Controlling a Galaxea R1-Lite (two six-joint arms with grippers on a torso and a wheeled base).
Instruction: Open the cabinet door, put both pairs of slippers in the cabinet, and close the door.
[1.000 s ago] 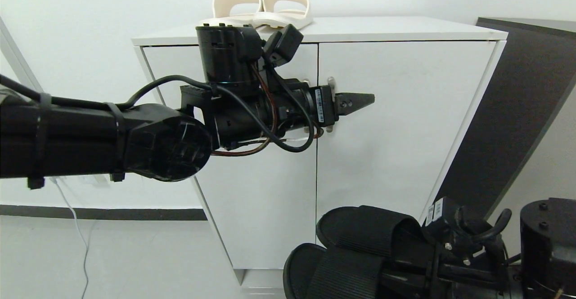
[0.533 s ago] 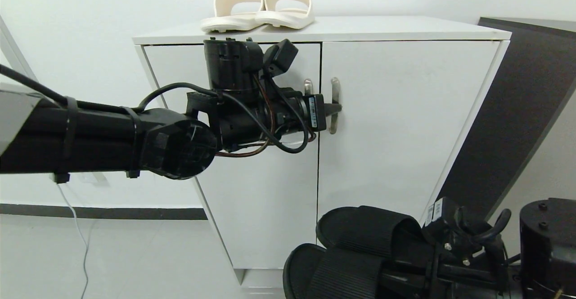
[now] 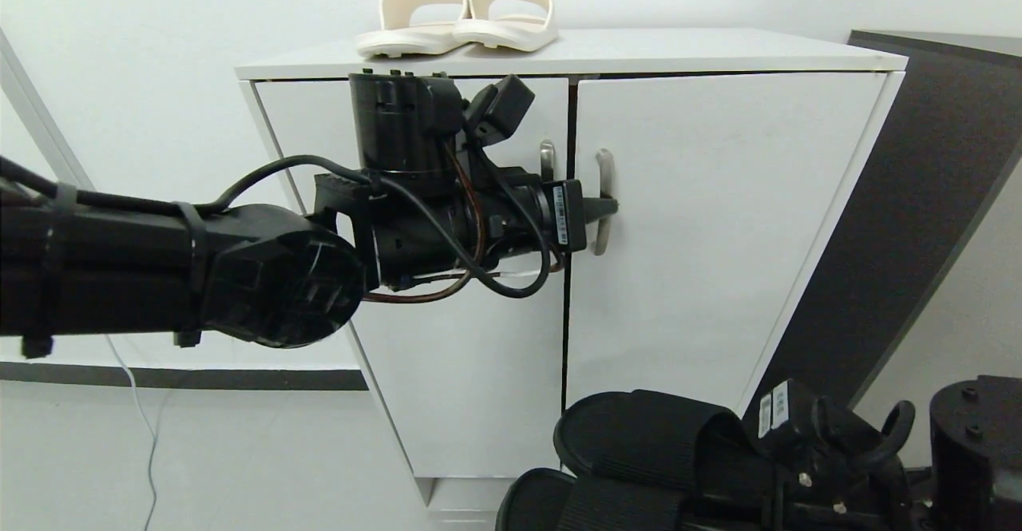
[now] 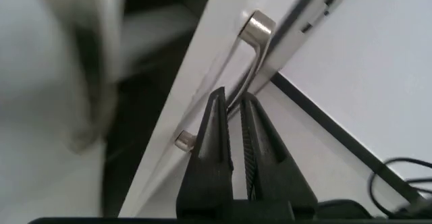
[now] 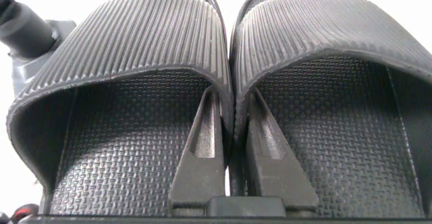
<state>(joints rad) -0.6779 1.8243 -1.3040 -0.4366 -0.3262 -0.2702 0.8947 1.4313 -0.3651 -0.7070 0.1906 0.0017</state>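
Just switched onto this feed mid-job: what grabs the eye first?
The left gripper, clamped on the handle of the cabinet's right door, which stands slightly ajar. Low in front, the right gripper pinches the black slippers together, and the cream slippers sit on the cabinet top.

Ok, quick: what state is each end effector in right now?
Left end effector: closed on the right door's handle.
Right end effector: closed on the black slippers, pinching their adjoining inner edges.
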